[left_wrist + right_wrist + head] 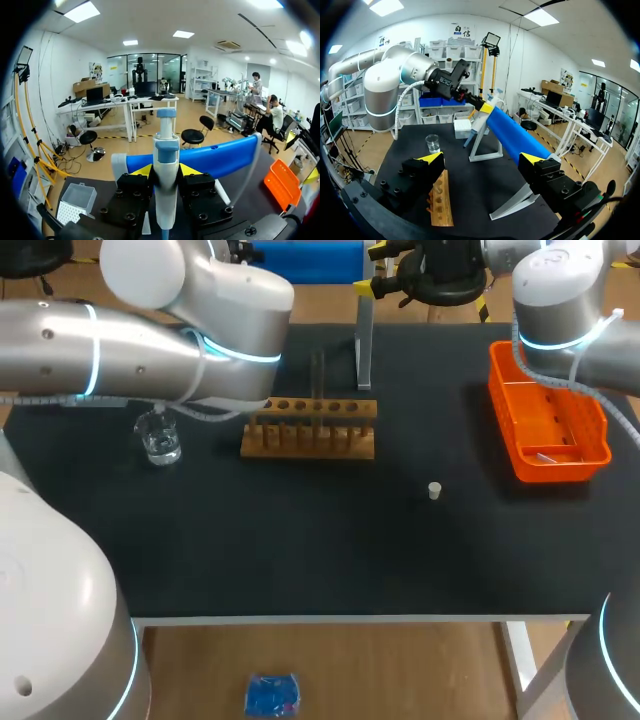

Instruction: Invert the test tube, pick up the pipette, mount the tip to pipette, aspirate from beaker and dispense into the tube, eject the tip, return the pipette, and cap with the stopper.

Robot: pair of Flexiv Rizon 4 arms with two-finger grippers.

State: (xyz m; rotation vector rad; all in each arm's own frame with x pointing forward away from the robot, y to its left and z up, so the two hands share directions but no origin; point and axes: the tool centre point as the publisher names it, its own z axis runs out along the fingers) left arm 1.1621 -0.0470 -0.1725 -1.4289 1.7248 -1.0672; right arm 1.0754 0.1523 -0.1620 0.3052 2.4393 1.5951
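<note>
My left gripper [165, 170] is clamped on the pipette [166, 150]. In its own wrist view the two yellow tips press the white-and-blue body from either side, just under the head. The right wrist view shows the pipette up at the top of the white stand [487, 156], against the blue bar; I cannot tell whether it hangs there or is already free. My right gripper [482, 159] is wide apart and empty, with the wooden rack [440, 202] on the table well below it. In the head view the rack sits at the centre of the frame with the test tube [318, 375] upright in it. The beaker [160, 440] is at the left, the stopper [435, 490] right of centre, and the orange tray [500, 380] at the right. I judge the pipette light, rigid and smooth, so it could swivel between two pads. Holding the thick body seems right: the plunger stays free above and the shaft stays clear below for the tip box [75, 200] nearby.
</note>
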